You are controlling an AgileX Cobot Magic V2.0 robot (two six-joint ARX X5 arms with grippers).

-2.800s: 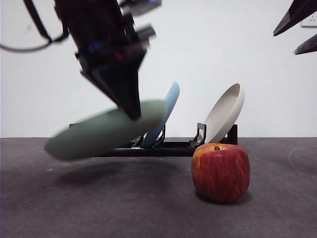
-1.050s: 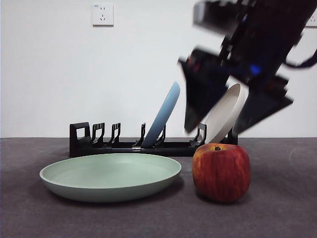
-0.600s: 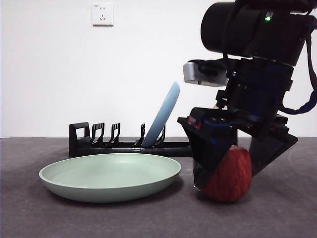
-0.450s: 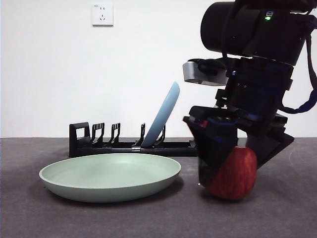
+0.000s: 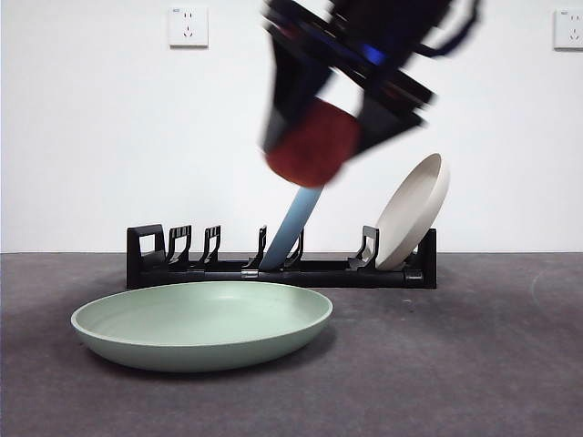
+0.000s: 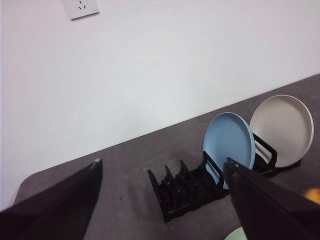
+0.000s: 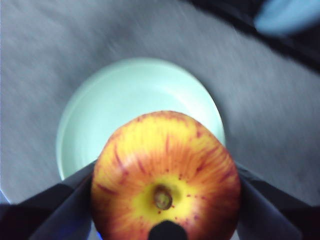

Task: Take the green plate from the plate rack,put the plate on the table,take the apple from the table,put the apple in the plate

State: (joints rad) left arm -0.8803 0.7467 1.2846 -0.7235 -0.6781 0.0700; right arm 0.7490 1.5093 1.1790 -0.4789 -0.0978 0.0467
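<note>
The table (image 5: 474, 364) is dark grey and mottled, with a white wall (image 5: 109, 137) behind it carrying an outlet (image 5: 189, 25) at upper left and another at the upper right corner.

The right gripper (image 5: 332, 118) comes in from the top of the front view, big, dark and blurred, high above the table. Its jaws are clamped on either side of the apple (image 5: 314, 144), which hangs in the air above the rack, right of the middle, clear of everything below it. In the right wrist view the apple (image 7: 165, 177) sits between the two jaws, stem end facing the camera, red-streaked over yellow, and the green plate (image 7: 100, 115) lies beneath it on the table.

The green plate (image 5: 202, 323) rests flat on the near left of the table, just in front of the rack.

The rack (image 5: 209, 264) stretches long and low across the far side. A blue plate (image 5: 293, 232) leans in a slot near its middle, its upper part hidden behind the apple. A beige plate (image 5: 412, 211) leans at the right end.

The left gripper (image 6: 162, 200) hovers high, its jaws spread wide with nothing between them; its wrist view looks down on the rack (image 6: 190, 190), the blue plate (image 6: 229, 142) and the beige plate (image 6: 282, 130).
</note>
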